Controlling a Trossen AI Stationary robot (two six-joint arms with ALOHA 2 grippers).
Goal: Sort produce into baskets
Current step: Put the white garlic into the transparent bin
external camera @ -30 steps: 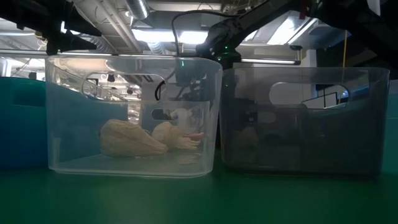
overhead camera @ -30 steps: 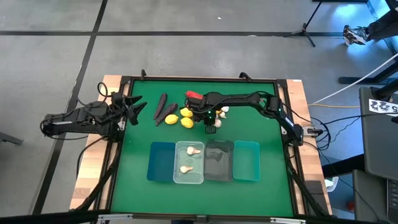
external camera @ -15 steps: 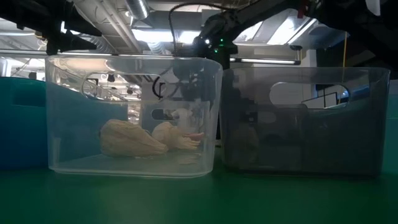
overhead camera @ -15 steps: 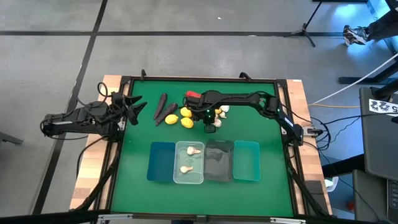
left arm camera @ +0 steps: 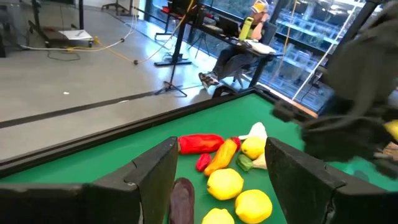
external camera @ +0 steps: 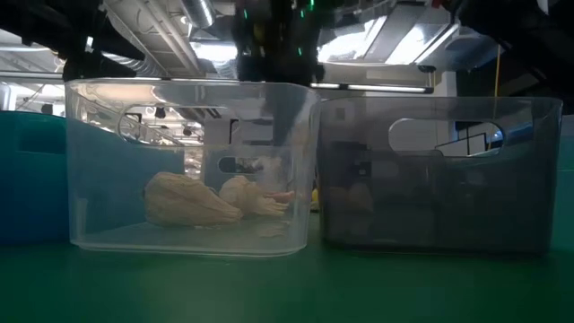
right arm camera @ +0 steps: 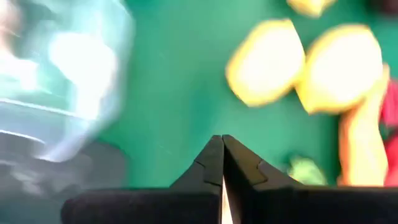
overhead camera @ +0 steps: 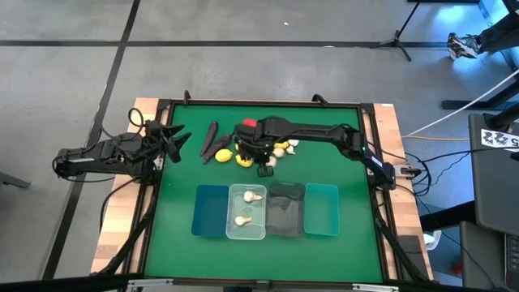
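Right gripper [overhead camera: 264,170] hovers over the green tabletop [overhead camera: 178,235] just beside the lemons [overhead camera: 242,159], fingers pressed together, holding a garlic bulb. Left gripper [overhead camera: 180,139] waits at the tabletop's left edge, fingers spread. Produce pile lies toward the far edge: purple pieces [overhead camera: 212,142], red pepper [left arm camera: 200,143]. Four baskets line the near edge; the clear basket [overhead camera: 246,229] holds two garlic bulbs [overhead camera: 253,195].

no readable text, labels, or numbers anywhere except on the white placard right of the table
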